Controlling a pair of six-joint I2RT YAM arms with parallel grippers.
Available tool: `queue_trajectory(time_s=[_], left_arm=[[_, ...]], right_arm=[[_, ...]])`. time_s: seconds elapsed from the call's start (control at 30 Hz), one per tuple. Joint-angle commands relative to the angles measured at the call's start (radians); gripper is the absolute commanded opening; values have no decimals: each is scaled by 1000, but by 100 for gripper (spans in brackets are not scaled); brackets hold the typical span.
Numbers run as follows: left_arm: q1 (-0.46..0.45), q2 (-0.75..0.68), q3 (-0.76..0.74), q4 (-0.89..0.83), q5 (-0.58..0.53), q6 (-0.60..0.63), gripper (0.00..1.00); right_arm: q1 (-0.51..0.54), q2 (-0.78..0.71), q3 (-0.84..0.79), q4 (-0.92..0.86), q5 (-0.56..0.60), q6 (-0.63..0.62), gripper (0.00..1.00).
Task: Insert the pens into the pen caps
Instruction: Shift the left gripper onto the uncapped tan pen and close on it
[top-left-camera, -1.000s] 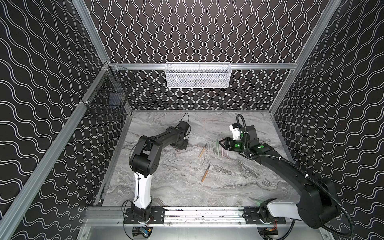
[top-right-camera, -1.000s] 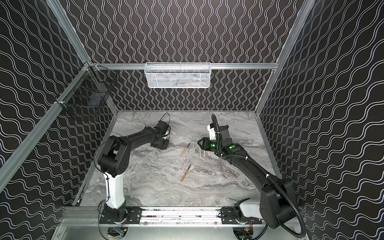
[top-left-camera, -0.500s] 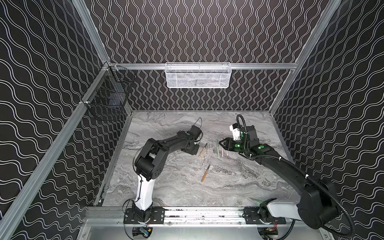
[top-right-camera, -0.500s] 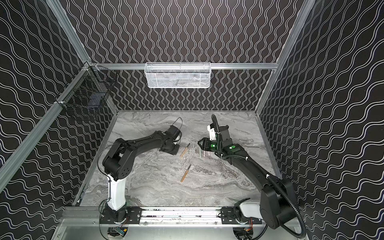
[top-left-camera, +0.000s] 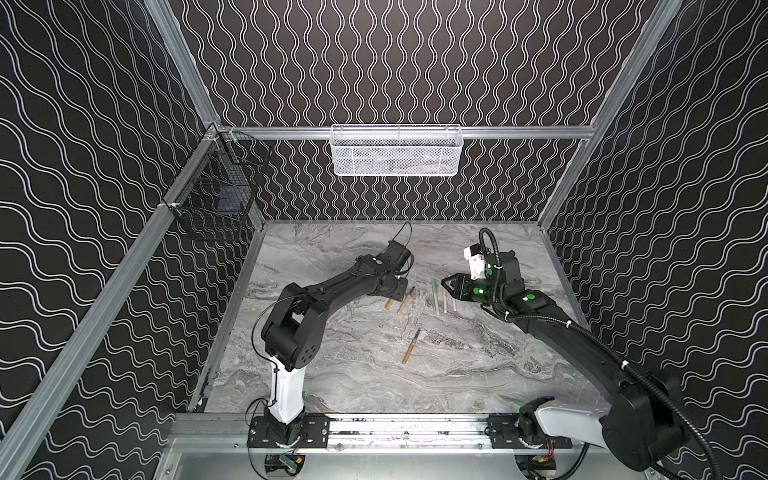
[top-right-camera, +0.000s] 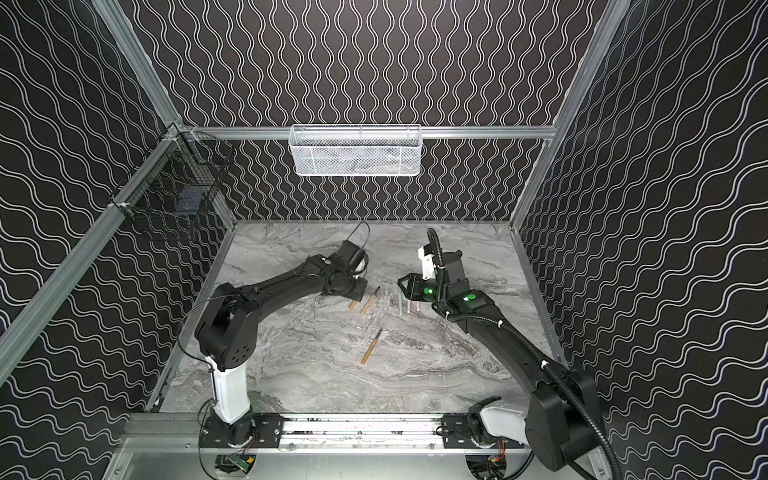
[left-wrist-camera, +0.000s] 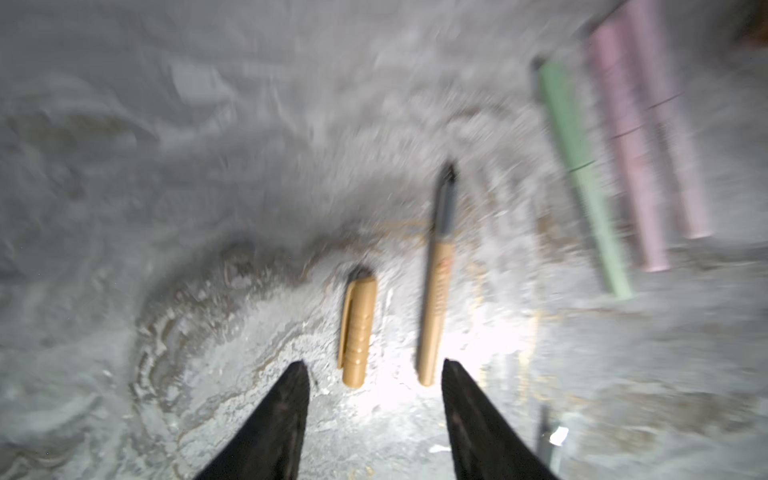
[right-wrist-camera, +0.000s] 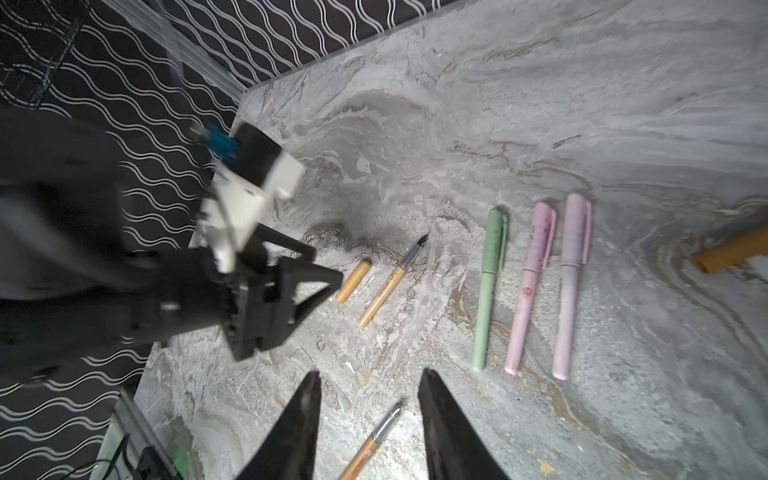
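Fingers (left-wrist-camera: 282, 424) of the left gripper (left-wrist-camera: 374, 362) stand parted and empty beside a loose tan cap (left-wrist-camera: 358, 328) and uncapped tan pen (left-wrist-camera: 434, 299), the right gripper (right-wrist-camera: 370, 373) likewise, raised near the capped green pen (right-wrist-camera: 488, 291) and pink pens (right-wrist-camera: 530, 286).

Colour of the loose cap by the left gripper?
Tan-orange cap; clearest in left wrist view.

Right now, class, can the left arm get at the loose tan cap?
Probably yes: the tan cap lies just ahead of the open left fingers, nothing between; the uncapped tan pen lies close beside it.
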Motion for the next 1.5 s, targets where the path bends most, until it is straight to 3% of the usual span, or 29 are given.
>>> queue_trajectory(time_s=[0.0, 0.2, 0.53, 0.73, 0.87, 0.97, 1.23, 1.47], left_arm=[[-21, 14, 54, -45, 46, 72, 49], [-55, 105, 131, -130, 24, 151, 41], [-92, 201, 157, -142, 9, 169, 40], [-99, 213, 118, -124, -89, 142, 39], [-99, 216, 94, -116, -74, 142, 37], [-102, 217, 77, -107, -68, 134, 32], [-105, 211, 49, -87, -24, 123, 7], [-107, 108, -10, -4, 4, 92, 0]], right_arm=[[-2, -27, -17, 29, 72, 6, 41], [-13, -81, -46, 57, 128, 27, 37], [-15, -82, -44, 59, 109, 26, 36], [-15, -80, -45, 59, 106, 26, 36], [-15, -76, -48, 67, 104, 26, 36], [-15, -76, -49, 66, 105, 26, 36], [-15, -96, -51, 66, 117, 30, 36], [-15, -126, -56, 66, 136, 40, 36]])
